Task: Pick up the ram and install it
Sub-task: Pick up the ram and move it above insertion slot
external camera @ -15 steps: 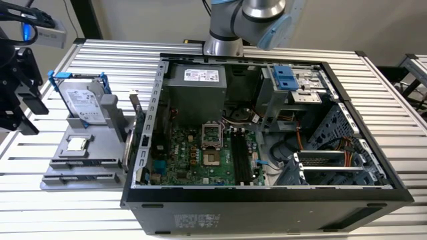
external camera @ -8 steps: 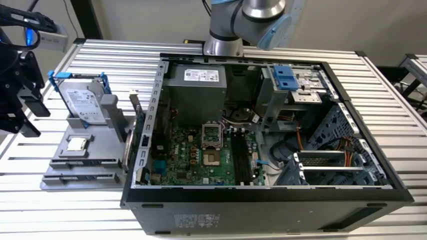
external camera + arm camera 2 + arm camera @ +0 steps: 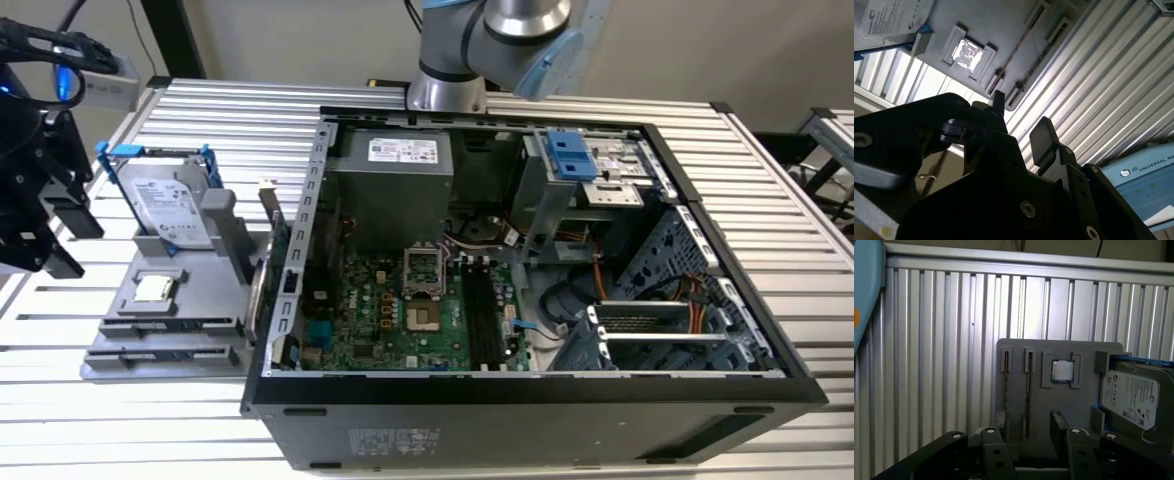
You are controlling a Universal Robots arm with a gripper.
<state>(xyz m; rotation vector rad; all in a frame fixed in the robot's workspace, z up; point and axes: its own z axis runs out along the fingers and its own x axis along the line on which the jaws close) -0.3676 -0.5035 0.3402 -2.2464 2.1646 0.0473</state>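
Grey plastic holder (image 3: pixel 1079 405) is keeping the ram (image 3: pixel 1028 390) standing on edge in a narrow slot near the processor chip (image 3: pixel 1062 371), apparently offering its long edge to the gripper (image 3: pixel 1026 437), which is hovering nearby with jaws spread and empty.

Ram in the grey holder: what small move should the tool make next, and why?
Probably lower toward the ram nearer the processor: the tool is open and empty, and that stick lines up between its fingers, not yet reached.

Grey tray (image 3: pixel 207 290), silver ribbed table (image 3: pixel 134 425), green motherboard (image 3: pixel 387 320), black claw (image 3: pixel 1028 422), blue-framed silver drive (image 3: pixel 174 205)
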